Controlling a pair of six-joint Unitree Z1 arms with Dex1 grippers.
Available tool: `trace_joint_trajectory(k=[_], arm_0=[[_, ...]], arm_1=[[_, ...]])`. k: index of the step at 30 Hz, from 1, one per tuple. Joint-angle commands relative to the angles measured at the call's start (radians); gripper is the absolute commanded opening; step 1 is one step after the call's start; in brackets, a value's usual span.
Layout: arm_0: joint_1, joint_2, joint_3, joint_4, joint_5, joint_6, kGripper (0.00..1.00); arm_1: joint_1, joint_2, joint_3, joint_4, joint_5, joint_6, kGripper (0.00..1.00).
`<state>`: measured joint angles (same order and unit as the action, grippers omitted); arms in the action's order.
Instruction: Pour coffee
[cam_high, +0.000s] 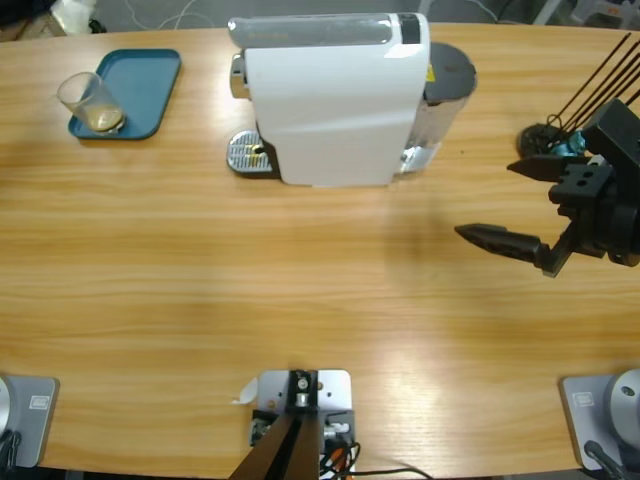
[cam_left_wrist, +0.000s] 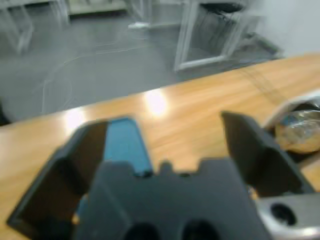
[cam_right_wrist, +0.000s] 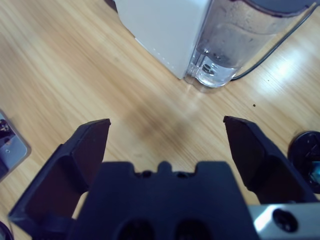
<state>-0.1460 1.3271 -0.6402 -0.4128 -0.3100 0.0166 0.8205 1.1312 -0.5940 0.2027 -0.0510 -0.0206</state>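
- One clear glass tumbler (cam_high: 90, 101) stands on the left part of one blue tray (cam_high: 145, 85) at the table's far left; the coffee (cam_high: 103, 121), a shallow pale brown layer, lies in its base.
- Right gripper (cam_high: 502, 201): enters the high view from the right edge, jaws spread wide with nothing between them, held over bare wooden table (cam_high: 300, 290). The coffee lies well apart from it, across the table's length, with the coffee machine (cam_high: 335, 95) between the two.
- Right wrist view: the same gripper (cam_right_wrist: 167, 127) looks down on the machine's white corner and its one clear water tank (cam_right_wrist: 227, 45); one black round object (cam_right_wrist: 306, 152) shows at the right edge.
- Left gripper (cam_left_wrist: 165, 132): seen only in its own wrist view, jaws wide apart and empty, a blue tray (cam_left_wrist: 125, 145) edge beyond them. A shiny rounded item (cam_left_wrist: 300, 131) lies at the right edge, too blurred to identify; the tumbler cannot be made out there.
- One drip grate (cam_high: 245, 153) sits at the machine's left foot.
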Motion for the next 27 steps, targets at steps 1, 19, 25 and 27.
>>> trace_joint_trajectory(k=[1,19,25,27], arm_0=[[-0.352,-0.209,0.093,0.372,0.123,0.092,0.950],[-0.584,0.018,0.149,0.342,0.154,0.028,0.899],[-0.585,-0.121,0.177,0.341,0.244,0.026,0.898],[-0.585,-0.111,0.179,0.341,0.255,0.024,0.899]], arm_1=[[0.022,-0.022,0.008,0.030,-0.002,0.011,0.906],[0.097,0.059,0.009,0.046,-0.077,0.040,0.890],[0.097,0.051,0.014,0.041,-0.096,0.048,0.890],[0.097,0.053,0.014,0.041,-0.099,0.048,0.890]])
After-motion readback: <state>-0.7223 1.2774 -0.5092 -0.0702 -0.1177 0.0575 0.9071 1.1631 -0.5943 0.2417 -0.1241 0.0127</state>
